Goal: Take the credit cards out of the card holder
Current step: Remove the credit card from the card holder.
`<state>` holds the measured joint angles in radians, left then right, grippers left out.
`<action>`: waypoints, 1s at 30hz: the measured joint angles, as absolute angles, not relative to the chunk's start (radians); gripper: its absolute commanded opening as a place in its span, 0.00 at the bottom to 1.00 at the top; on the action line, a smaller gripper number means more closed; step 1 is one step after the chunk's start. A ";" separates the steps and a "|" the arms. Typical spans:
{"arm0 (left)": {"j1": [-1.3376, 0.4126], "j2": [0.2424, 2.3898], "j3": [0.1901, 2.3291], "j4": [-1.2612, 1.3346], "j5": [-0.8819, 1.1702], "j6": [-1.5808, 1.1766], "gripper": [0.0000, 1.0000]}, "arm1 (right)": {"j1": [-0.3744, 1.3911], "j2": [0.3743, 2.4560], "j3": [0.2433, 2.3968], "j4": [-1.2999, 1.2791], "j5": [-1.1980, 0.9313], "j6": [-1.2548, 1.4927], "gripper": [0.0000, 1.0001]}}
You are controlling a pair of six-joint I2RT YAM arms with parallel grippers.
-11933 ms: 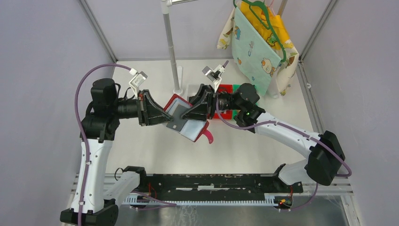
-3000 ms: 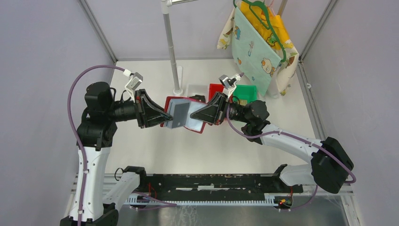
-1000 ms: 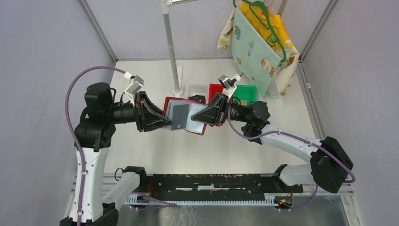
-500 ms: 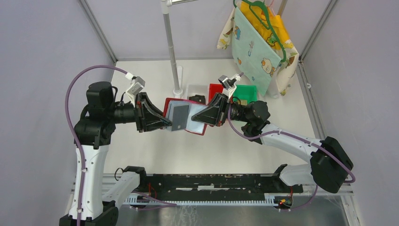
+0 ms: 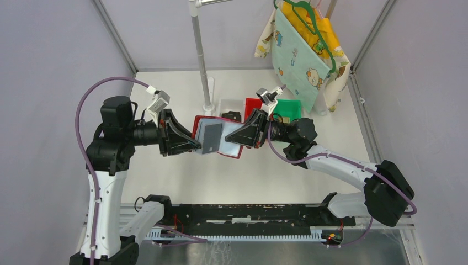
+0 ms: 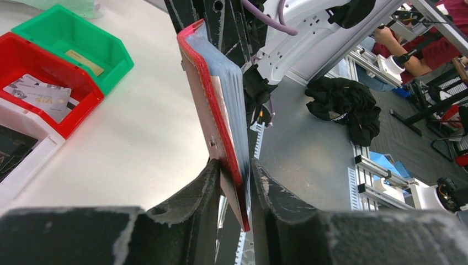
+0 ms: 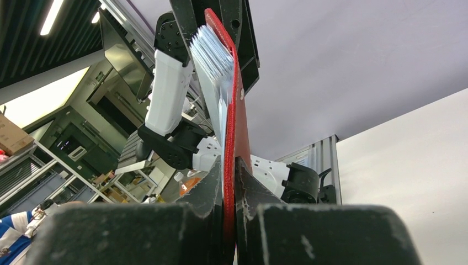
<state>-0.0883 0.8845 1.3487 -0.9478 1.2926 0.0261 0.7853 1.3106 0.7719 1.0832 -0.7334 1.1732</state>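
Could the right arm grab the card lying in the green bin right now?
Probably not yet. The right gripper is clamped on the card holder, so it has no free grip, though the green bin with its card sits on the table well below its wrist, uncovered.

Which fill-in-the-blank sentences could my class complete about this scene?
The card holder has a ____ cover.
____ tools grip it: the left tool and the right tool.
The red bin stands ____ the white bin and the green bin.
Missing: red; two; between.
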 measured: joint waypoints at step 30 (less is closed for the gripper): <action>-0.088 0.799 1.296 -0.804 1.164 -0.041 0.37 | 0.785 1.311 0.789 1.091 -0.730 1.185 0.00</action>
